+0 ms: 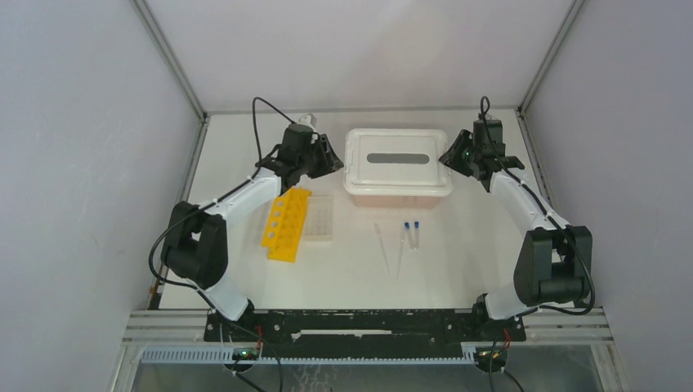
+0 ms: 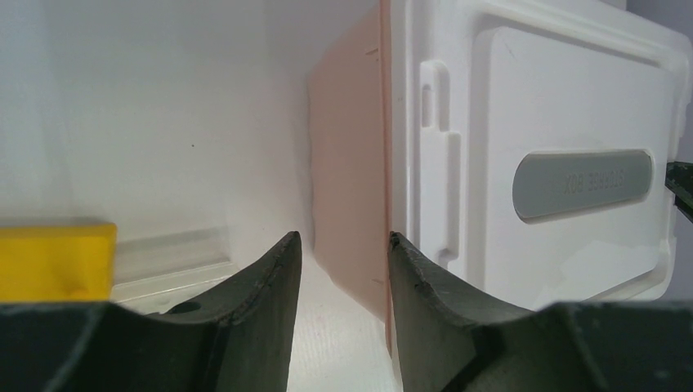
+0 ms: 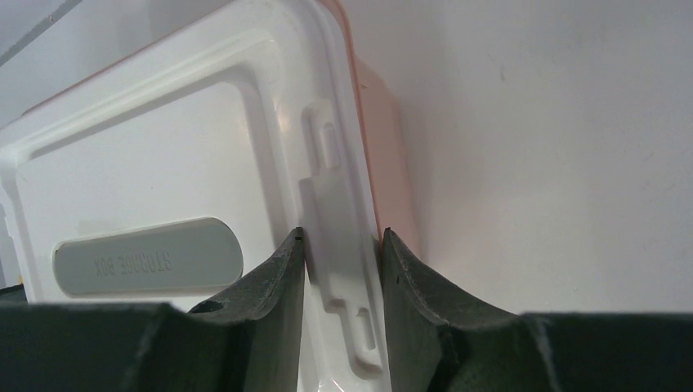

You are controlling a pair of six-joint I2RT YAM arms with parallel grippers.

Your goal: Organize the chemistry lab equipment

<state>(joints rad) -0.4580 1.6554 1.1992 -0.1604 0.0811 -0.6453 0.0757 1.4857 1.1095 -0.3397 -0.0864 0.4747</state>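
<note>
The table (image 1: 458, 269) carries the pink tub (image 1: 398, 194) at its back middle, with the white lid (image 1: 398, 175) on and an arm reaching to each end. The left gripper (image 1: 324, 155) hovers just off the left end, jaws partly apart and empty. In its wrist view the gap frames the tub's pink wall rather than the lid's latch (image 2: 437, 163), so closing there would likely miss it. The right gripper (image 1: 451, 158) has its jaws narrowly apart, astride the latch at its own end; whether they press on it I cannot tell. If one end lifts alone, the tub could tip or skid forward into the loose pieces. The yellow rack (image 1: 287, 224), with round holes, sits left of centre, just beside the clear grid rack (image 1: 320, 218). Two thin droppers (image 1: 382, 245) lie in front of the tub. Beside them lie two tiny blue-capped tubes (image 1: 406, 232), round enough to roll if nudged.
</note>
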